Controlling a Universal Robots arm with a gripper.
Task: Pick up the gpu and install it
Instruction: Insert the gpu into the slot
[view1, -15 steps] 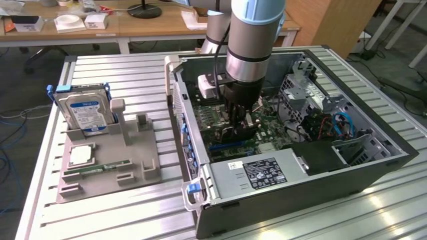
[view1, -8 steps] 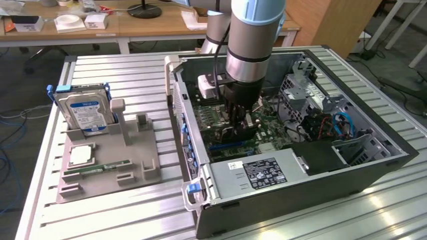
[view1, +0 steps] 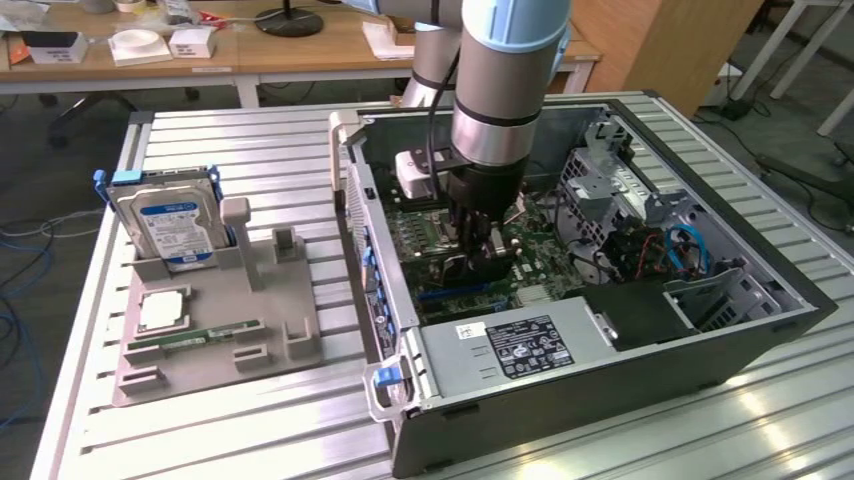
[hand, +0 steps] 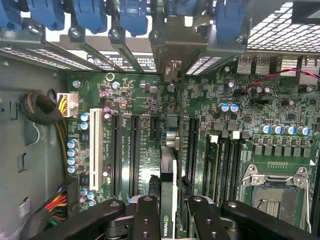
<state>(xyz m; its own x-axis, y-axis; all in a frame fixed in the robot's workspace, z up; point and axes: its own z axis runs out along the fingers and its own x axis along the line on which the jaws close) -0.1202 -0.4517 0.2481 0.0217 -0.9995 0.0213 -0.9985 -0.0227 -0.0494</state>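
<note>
**Item: gpu** (hand: 169, 167). We find it standing edge-on, pinched on both faces by the gripper (hand: 171, 205), down inside the open computer case (view1: 747, 330). It sits over the motherboard (hand: 135, 95), among the long black expansion slots (hand: 134, 150). Whether it is seated we cannot tell.

**Also logged**, at the exterior view's left of the case:
- hard drive (view1: 163, 222), upright in the grey holder (view1: 274, 300) on the surface (view1: 240, 150)
- memory stick (view1: 198, 337), lying flat in that holder

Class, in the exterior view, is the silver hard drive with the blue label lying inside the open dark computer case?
No, the hard drive stands upright in the grey holder, outside the computer case.
</note>
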